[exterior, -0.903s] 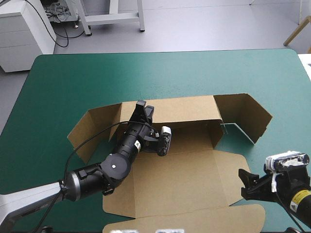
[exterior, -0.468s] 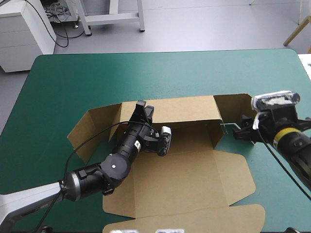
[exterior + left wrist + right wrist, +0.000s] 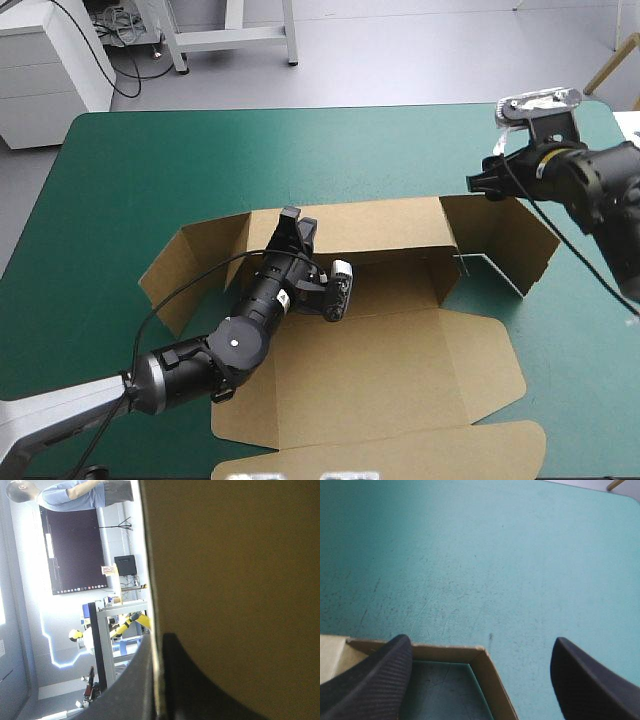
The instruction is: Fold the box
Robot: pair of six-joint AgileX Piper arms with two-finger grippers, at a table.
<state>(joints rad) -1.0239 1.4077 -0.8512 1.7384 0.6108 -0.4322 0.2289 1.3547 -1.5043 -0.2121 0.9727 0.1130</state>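
Pinching the raised back wall (image 3: pixel 385 225) of the brown box (image 3: pixel 390 350) is the left gripper (image 3: pixel 297 228), its black fingers (image 3: pixel 180 680) all but closed with the board edge sandwiched between them. The box sits mid-table on the teal-green table (image 3: pixel 200 160), its base flat and its side wings half up. Over at the far right, the right gripper (image 3: pixel 478 184) hovers above the top corner of the right wing (image 3: pixel 500 240), fingers (image 3: pixel 375 680) spread wide and touching nothing. The wrist view puts that corner edge (image 3: pixel 470 653) just under the gap. The smart play, I'd say: drop straight down so the edge lands squarely between the fingers and close firmly. Then swing the wing inward while the left gripper braces the wall upright.
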